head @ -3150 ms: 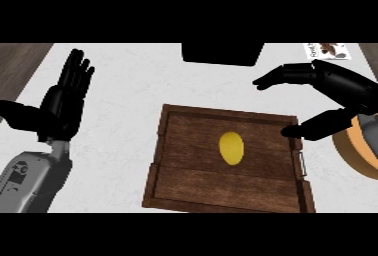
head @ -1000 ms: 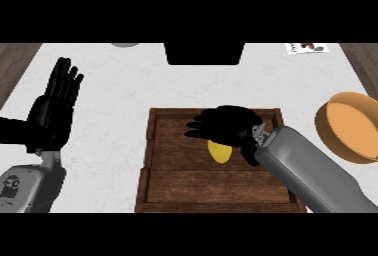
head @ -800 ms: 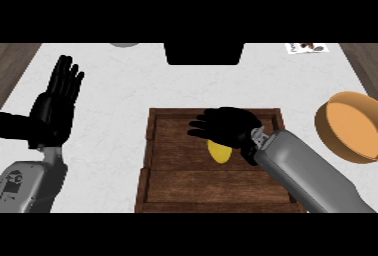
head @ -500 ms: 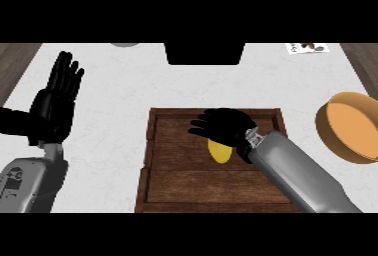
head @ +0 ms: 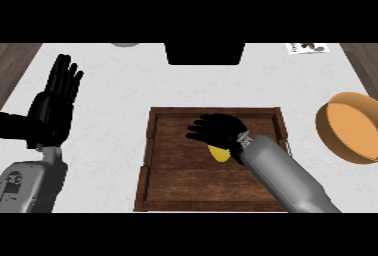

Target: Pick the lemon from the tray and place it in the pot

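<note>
Lemon (head: 218,153): yellow, oval, in tray (head: 164,170), top hidden under right hand (head: 217,129) with fingers stretched out over it; left hand (head: 53,107) flat, released; pot (head: 353,126) at right.

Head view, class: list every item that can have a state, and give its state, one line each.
lemon: lying in the tray, partly hidden under the right hand
tray: flat on the counter, holding only the lemon
pot: right of the tray, nothing visible in it
right hand: fingers stretched out over the lemon
left hand: open, resting, fingers up
</note>
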{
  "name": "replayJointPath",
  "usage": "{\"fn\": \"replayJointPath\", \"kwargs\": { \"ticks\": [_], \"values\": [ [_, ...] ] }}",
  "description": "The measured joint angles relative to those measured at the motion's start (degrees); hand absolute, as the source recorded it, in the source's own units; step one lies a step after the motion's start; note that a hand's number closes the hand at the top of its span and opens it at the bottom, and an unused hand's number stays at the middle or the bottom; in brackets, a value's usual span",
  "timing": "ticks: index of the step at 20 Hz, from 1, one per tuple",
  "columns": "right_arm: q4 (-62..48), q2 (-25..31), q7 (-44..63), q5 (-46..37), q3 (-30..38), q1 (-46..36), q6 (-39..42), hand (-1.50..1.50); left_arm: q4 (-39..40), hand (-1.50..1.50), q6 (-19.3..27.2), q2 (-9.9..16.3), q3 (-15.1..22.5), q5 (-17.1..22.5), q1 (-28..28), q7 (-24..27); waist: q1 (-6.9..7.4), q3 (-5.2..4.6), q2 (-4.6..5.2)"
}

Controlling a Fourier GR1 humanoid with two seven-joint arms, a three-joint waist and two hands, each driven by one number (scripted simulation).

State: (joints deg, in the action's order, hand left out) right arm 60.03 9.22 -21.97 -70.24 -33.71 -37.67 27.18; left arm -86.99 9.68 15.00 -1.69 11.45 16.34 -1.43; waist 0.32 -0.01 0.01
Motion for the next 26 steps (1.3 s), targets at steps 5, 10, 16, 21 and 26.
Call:
{"fn": "replayJointPath", "kwargs": {
  "ticks": [5,10,16,21,26],
  "values": [
    [-2.3,-0.2,-5.2,-2.6,-1.2,-0.3,-3.7,1.5,-0.5,0.0,-0.6,-0.5,0.1,-0.5,-0.3,-0.4,0.07,-0.16,-0.45],
    [-2.9,-1.1,-7.6,-5.3,-1.7,0.2,-8.2,1.5,-0.4,0.0,-1.1,-0.6,-0.7,-0.7,-0.5,0.0,-0.09,-0.36,-0.96],
    [-0.8,-1.8,-8.4,-7.8,-1.6,2.4,-10.3,1.5,-0.7,0.0,-1.3,-0.9,-1.3,-1.0,-0.2,-0.9,-0.32,-0.49,-1.12],
    [5.3,-2.3,-5.4,-9.1,0.6,4.4,-10.8,1.5,-0.9,0.0,-1.1,-1.4,-1.5,-1.6,-0.4,-1.1,-0.51,-0.25,-0.56],
    [4.6,-7.1,14.3,-6.0,14.3,3.5,-12.7,1.5,-1.2,0.0,-1.2,-1.1,-2.1,-1.4,-0.9,-1.2,-1.0,0.05,-0.2]
  ]
}}
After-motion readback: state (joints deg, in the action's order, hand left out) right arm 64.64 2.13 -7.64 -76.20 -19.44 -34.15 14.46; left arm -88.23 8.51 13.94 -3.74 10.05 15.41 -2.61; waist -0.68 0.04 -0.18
